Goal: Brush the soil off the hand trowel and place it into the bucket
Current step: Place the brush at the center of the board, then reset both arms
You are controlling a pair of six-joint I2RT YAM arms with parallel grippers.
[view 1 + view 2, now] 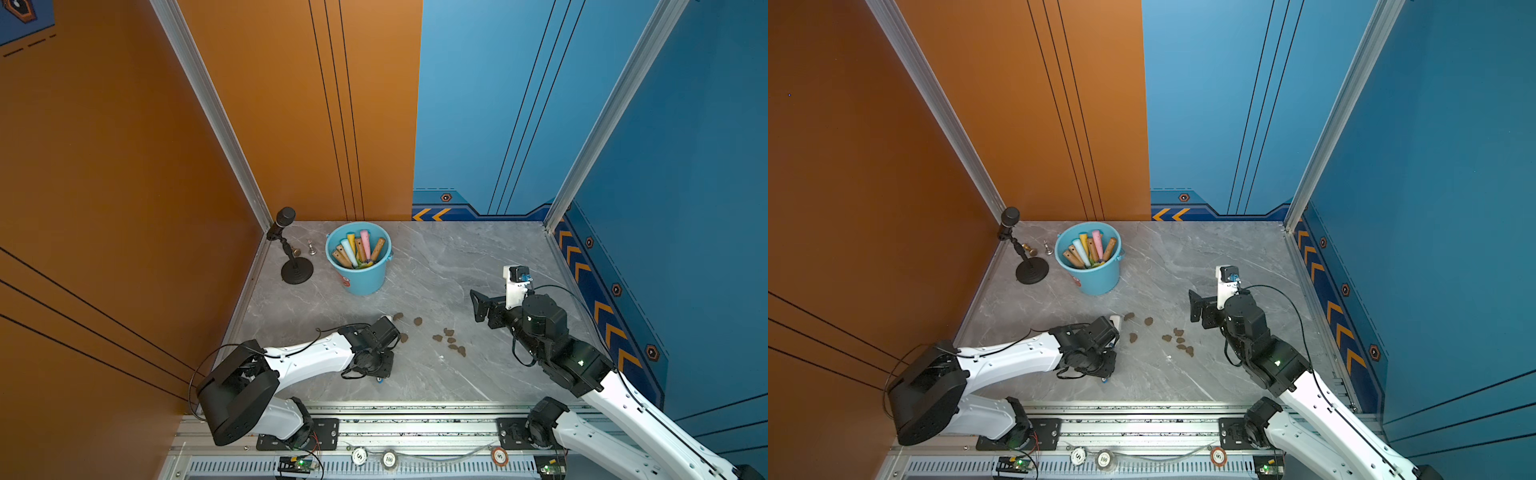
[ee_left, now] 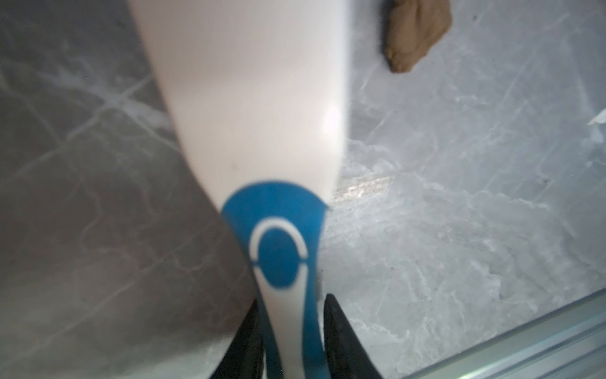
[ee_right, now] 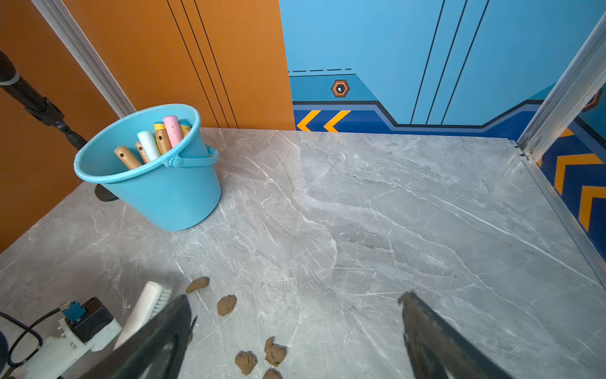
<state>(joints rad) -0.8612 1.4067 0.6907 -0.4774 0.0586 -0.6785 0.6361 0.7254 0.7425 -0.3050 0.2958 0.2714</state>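
Left wrist view, left gripper (image 2: 292,298) jaws flanking brush (image 2: 249,98) handle, clamped or loose cannot tell, soil (image 2: 414,32) lump beside brush head

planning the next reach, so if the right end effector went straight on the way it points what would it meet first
Probably the bare marble tabletop, beyond the soil lumps and to one side of the bucket. The open right end effector seems angled down at it, though depth is unclear.

Robot test cell, probably a lab, printed wall panels (image 1: 291,104), aluminium frame (image 1: 207,95), marble-look tabletop (image 1: 457,266), arm mounting rail (image 1: 415,428)
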